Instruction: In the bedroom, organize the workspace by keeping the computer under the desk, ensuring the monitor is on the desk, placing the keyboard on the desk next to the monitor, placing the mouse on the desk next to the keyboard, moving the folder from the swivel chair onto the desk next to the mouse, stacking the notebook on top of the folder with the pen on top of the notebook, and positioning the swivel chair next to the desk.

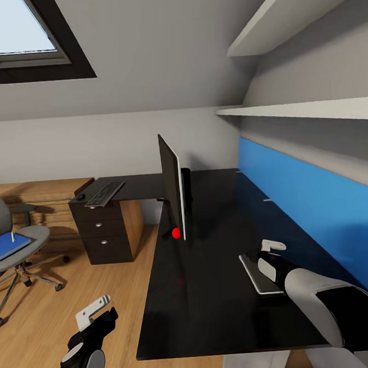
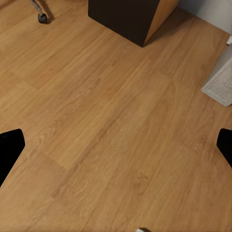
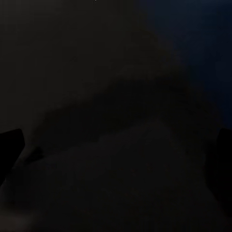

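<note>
Over on the left stands the swivel chair point(image 1: 15, 239), well apart from the counter point(image 1: 213, 291), with the blue folder point(image 1: 8, 247) lying on its seat and the thin white pen point(image 1: 12, 236) on top of it. Next along, the keyboard point(image 1: 104, 193) lies on the counter's far left wing above the drawer unit point(image 1: 102, 232), with the small dark mouse point(image 1: 81, 196) just beside it on the left. The left tool point(image 1: 97, 313) hangs over the wooden floor point(image 2: 106, 125) near the counter's edge, its fingers spread with nothing between them. The monitor point(image 1: 172, 193) stands edge-on at the counter's middle. On the right, the right tool point(image 1: 265, 252) sits low over the notebook point(image 1: 257, 275), which lies flat on the counter near the blue wall panel point(image 1: 311, 197); how far it is open I cannot tell, nor whether it grips the pad. I'd judge the notebook step is best finished by leaving it flat and square, then lifting straight up.
</note>
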Motion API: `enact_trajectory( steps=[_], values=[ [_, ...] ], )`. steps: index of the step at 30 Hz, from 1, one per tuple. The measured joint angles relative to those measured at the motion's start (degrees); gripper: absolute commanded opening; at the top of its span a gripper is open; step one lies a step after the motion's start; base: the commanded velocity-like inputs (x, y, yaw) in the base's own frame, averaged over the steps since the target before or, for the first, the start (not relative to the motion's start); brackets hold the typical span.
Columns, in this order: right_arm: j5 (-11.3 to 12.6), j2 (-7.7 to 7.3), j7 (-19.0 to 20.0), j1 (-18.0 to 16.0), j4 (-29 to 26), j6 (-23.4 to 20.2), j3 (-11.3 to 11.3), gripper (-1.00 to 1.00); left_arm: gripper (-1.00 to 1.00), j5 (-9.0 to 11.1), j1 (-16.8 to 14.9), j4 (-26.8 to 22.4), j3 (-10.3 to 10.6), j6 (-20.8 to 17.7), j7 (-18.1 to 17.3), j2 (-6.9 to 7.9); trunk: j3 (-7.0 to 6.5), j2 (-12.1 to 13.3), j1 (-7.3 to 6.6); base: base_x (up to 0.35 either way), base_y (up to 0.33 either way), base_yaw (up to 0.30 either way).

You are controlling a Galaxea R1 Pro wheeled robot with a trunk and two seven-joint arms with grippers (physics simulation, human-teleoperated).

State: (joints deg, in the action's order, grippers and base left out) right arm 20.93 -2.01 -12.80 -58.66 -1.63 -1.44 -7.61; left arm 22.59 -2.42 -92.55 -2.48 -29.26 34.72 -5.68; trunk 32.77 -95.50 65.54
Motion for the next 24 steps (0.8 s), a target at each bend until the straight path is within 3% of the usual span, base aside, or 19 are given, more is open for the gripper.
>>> enact_trajectory(
  steps=[24],
  values=[
    [-0.16,0.0,0.0,0.01,0.16,0.07,-0.48,1.0,1.0,0.0,-0.01,0.0,0.15,0.23,-0.17,0.0,0.0,0.0,0.02,-0.025,0.0,0.0]
  ],
)
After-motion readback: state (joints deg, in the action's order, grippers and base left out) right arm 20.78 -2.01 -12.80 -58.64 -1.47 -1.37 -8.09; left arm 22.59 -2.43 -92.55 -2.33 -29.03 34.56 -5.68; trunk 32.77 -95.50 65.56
